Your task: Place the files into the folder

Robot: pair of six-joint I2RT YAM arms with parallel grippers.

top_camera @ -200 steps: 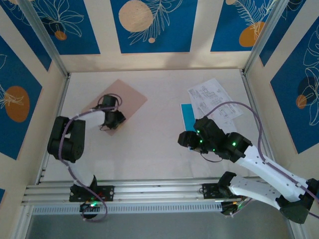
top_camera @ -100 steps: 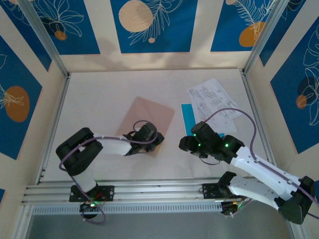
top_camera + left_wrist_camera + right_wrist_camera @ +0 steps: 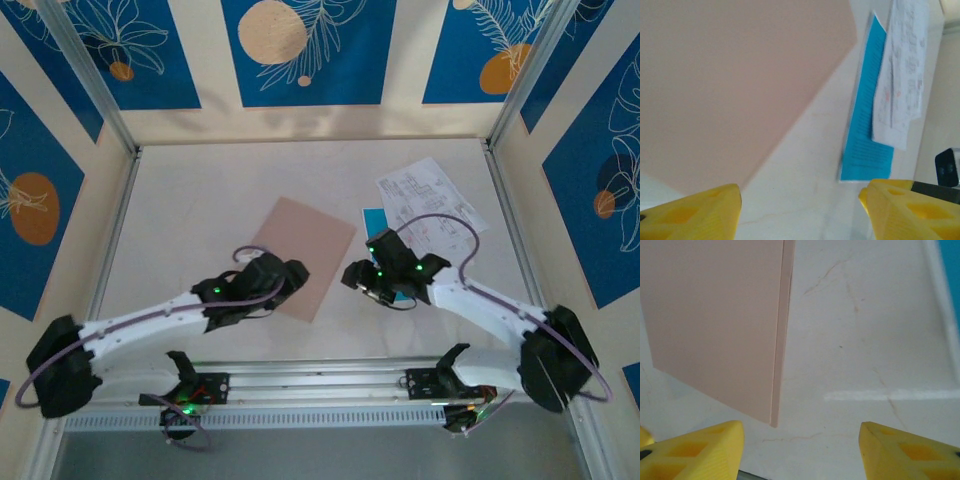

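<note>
Flanking the shut folder [image 3: 303, 257] from two sides, files not yet in.

Finds the folder flat on the mid-counter [image 3: 200, 190], cover closed; holds the left jaws spread and empty over its 7 o'clock corner, perhaps to pin it down; sets the right jaws, likewise apart and pinching nothing, off its 4 o'clock edge, probably to catch the cover's free edge and lift it; leaves the files, a cyan sheet [image 3: 373, 228] partly under white printed sheets [image 3: 425, 195], at 2 o'clock from the folder, apart from it, presumably awaiting an open cover.
</note>
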